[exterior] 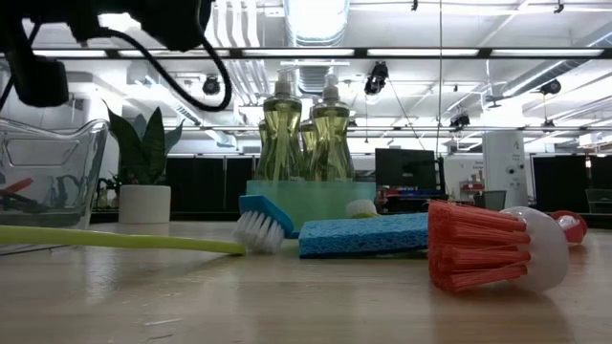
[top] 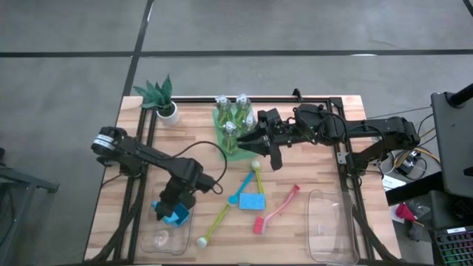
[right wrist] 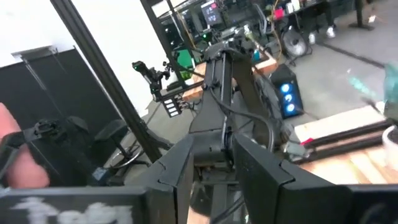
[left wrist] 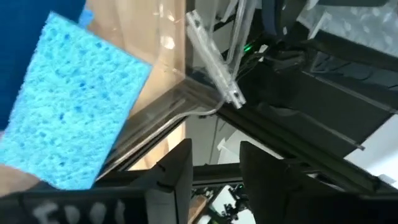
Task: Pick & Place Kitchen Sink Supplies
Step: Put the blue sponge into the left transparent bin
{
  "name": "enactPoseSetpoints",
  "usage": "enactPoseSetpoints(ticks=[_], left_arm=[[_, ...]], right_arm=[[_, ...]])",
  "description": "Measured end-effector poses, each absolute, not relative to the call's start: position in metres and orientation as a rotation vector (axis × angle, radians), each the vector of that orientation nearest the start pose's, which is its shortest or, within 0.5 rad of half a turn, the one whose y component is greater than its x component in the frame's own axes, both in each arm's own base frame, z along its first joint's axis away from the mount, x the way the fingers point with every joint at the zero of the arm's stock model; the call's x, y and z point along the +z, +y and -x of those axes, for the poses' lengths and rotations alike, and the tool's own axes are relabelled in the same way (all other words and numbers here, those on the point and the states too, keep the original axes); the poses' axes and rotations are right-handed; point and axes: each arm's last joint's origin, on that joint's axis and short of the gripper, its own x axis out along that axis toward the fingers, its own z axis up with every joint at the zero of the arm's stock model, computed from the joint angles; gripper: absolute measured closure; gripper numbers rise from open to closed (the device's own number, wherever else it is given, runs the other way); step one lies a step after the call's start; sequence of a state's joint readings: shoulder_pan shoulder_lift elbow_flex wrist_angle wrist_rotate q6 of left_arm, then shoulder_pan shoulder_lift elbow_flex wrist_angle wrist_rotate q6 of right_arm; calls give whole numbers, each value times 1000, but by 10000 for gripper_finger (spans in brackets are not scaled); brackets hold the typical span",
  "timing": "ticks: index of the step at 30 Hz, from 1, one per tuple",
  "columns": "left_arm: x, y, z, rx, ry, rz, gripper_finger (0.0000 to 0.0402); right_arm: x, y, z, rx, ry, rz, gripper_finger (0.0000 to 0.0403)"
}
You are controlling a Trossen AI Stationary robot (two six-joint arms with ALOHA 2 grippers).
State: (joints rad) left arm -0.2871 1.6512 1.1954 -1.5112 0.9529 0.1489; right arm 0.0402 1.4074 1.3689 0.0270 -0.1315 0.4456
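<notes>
My left gripper [top: 169,202] [left wrist: 214,149] hangs open over the far end of the left clear bin [top: 162,230], with nothing between its fingers. A blue sponge [top: 177,216] [left wrist: 65,106] sits just beside it at the bin's far wall. My right gripper [top: 258,145] [right wrist: 212,146] is held level and open above the table, next to the green tray [top: 222,140] that holds the bottles [top: 233,118]. On the table lie another blue sponge [top: 252,200], a blue brush [top: 241,191], a yellow-green brush [top: 215,221] and a red brush [top: 277,210].
A second clear bin [top: 332,225] stands at the near right. The potted plant [top: 164,102] is at the far left corner. A pale-headed brush [top: 256,171] lies by the tray. Black frame rails [top: 340,148] run along the table's sides and far edge.
</notes>
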Motion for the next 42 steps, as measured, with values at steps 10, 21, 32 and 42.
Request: enactPoseSetpoints(ticks=[10,21,32,42], left_arm=[[264,-83,-237,-871,1784,643,282],[297,-58,-252,-806,1548,671,282],[308,-37,-262,-595,1345,458,234],[315,-27,-263,-382,1283,274,102]], right_arm=[[396,20,-293,207,413,-585,313],[349,38,-292,166,852,-621,286],[274,55,-335,137,1135,-541,195],[202,68,-361,136,1353,-450,203]])
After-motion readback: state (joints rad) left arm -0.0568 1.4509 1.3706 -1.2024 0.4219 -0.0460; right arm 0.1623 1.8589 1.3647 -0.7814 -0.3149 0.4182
